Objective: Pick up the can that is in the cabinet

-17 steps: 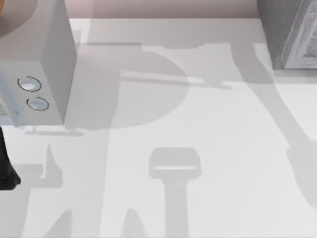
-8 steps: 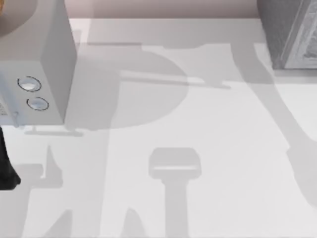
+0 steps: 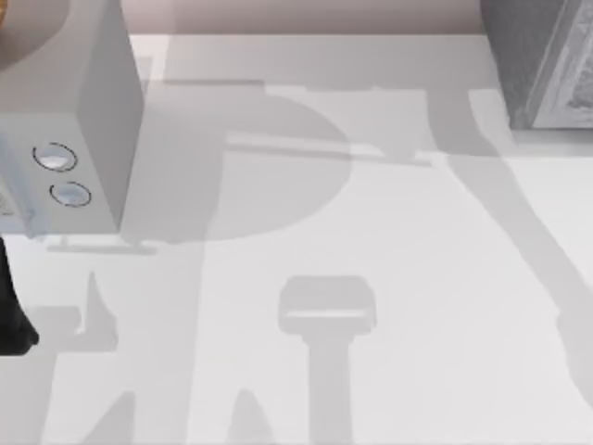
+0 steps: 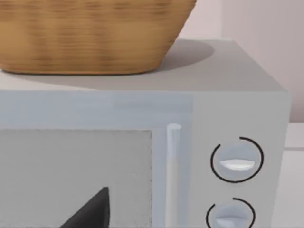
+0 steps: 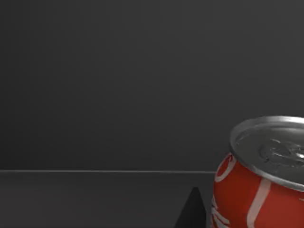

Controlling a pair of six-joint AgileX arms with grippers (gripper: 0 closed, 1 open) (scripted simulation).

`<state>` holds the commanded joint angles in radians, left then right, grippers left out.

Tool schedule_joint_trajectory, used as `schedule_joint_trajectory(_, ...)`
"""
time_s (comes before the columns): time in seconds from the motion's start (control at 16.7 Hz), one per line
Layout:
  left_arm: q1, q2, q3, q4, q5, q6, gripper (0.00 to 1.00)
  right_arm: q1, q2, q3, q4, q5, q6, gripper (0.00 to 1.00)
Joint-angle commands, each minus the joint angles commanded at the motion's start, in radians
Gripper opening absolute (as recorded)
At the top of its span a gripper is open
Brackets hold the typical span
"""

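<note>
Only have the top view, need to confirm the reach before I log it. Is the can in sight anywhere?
Observer: Yes. The right wrist view shows a red can with a silver lid, upright, inside a dark enclosure.
Operator: Right gripper near it?
Observer: One dark fingertip shows just beside the can; I can't tell if they touch or whether the gripper is open.
Operator: Left arm?
Observer: Its wrist view faces the microwave front, by the door handle and two knobs.
Operator: Anything on the microwave?
Observer: A wicker basket sits on top.
</note>
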<state>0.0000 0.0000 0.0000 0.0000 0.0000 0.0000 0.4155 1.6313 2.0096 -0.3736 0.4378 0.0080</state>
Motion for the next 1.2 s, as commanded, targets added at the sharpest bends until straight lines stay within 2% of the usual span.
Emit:
schedule_joint_trajectory(0.3, 0.000, 0.000, 0.000, 0.000, 0.000, 0.000, 1.00, 0.146, -0.216, -0.058, -0.158, 0.142, 0.002, 0.00)
schedule_joint_trajectory(0.48, 0.000, 0.000, 0.000, 0.000, 0.000, 0.000, 1.00, 0.193, -0.280, -0.076, -0.207, 0.187, 0.003, 0.00)
schedule_joint_trajectory(0.9, 0.000, 0.000, 0.000, 0.000, 0.000, 0.000, 1.00, 0.179, -0.303, -0.104, -0.194, 0.174, 0.005, 0.00)
schedule_joint_trajectory(1.2, 0.000, 0.000, 0.000, 0.000, 0.000, 0.000, 1.00, 0.098, -0.491, -0.366, -0.112, 0.090, 0.002, 0.00)
